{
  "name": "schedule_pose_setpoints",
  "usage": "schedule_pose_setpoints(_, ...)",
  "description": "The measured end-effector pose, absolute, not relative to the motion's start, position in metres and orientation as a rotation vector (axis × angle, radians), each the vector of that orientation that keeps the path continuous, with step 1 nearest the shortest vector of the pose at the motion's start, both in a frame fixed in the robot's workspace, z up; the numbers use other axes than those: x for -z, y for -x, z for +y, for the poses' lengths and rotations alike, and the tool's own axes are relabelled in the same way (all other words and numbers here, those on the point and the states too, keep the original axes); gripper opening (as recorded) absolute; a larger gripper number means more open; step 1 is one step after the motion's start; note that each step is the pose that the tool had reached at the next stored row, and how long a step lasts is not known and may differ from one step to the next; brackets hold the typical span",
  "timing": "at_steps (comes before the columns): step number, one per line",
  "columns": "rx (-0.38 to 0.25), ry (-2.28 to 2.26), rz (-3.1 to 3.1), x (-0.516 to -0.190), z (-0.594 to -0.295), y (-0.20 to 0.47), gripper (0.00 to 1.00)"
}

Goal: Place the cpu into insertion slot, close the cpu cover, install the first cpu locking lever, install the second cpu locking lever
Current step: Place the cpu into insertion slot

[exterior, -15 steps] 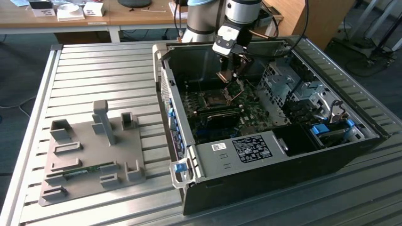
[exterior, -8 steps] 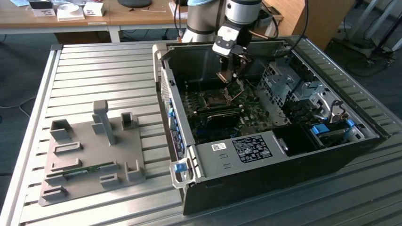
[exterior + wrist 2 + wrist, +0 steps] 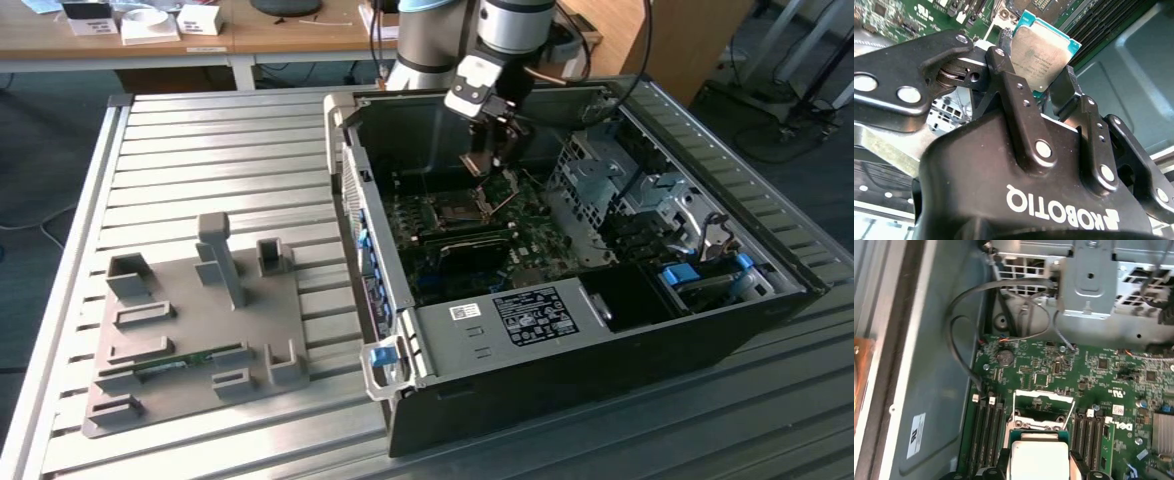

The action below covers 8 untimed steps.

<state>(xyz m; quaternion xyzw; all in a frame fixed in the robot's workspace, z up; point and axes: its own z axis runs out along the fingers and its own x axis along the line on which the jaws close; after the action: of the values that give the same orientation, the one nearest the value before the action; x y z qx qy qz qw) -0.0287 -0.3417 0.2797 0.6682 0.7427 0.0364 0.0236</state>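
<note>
the cpu (image 3: 1041, 50) is pinched by its edges in the claw (image 3: 1036, 70), with two black fingers (image 3: 1009, 75) pressing on both sides. it hangs inside the grey case (image 3: 414, 130), just above the insertion slot (image 3: 1043, 412) on the green board (image 3: 1094, 370).

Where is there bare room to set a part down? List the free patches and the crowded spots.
Free: the ribbed table between the wooden desk and the grey fixture plate. Inside the computer case, the plain grey panel beside the memory slots is also free. Crowded: the motherboard, over which the jaws hold the cpu.
</note>
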Motion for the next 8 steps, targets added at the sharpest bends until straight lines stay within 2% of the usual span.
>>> schedule_pose_setpoints(8, -0.110, -2.138, 2.232, -0.2792, -0.3417, 0.0287, 0.54)
